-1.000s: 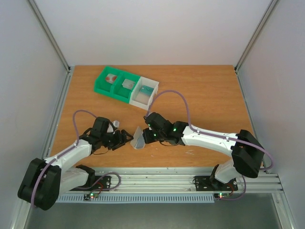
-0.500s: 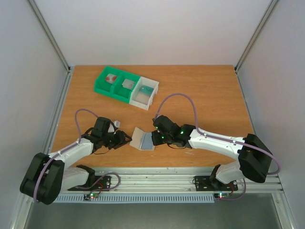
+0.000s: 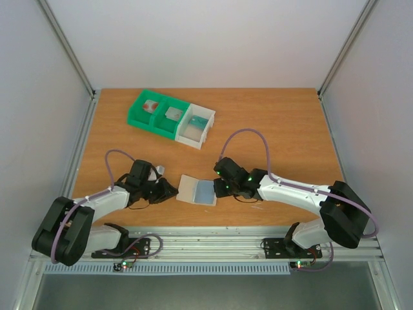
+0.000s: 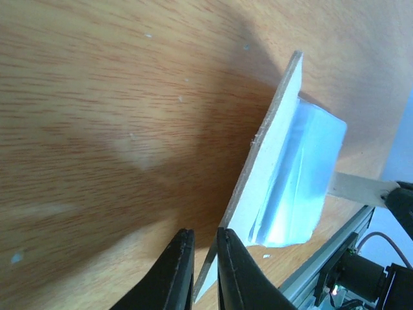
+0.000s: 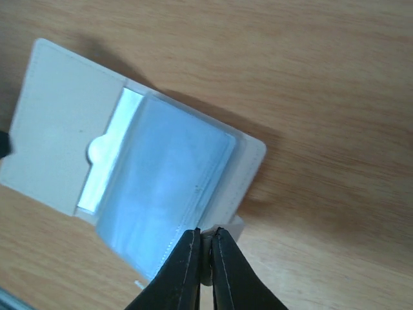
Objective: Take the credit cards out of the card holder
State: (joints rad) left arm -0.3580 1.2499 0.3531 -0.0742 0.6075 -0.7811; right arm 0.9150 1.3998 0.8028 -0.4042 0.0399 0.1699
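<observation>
Card holder is lying opened out near the desk's near edge, approx mid-width, btwn the two arms. The tray is sitting well apart toward the far-left corner. Left fingers are nipping the holder's left edge w/ only the thin pale panel btwn them, nearly together. That panel seems to be lifting a bit off the desk, w/ shadow under it. Right fingers are pinching together on the small white tab at the holder's right edge. No credit cards are showing through the blue-grey sleeves in the right wrist view, so can't tell if any are inside. Handling, as a judgement: the holder is prob very light and floppy at the fold, so it's likely sliding or folding unless one side is pinned. The plastic sleeves look slick, and a grip on the film alone is prob slipping or squeezing the pocket shut. Better holds are the stiffer outer edge and the tab, as now. Cards should be stiff, thin and smooth, w/ little to grab, so best taken at whatever short edge is peeking out, e.g. at the rounded cut-out of the pale pocket, and pulled straight along the sleeve.
</observation>
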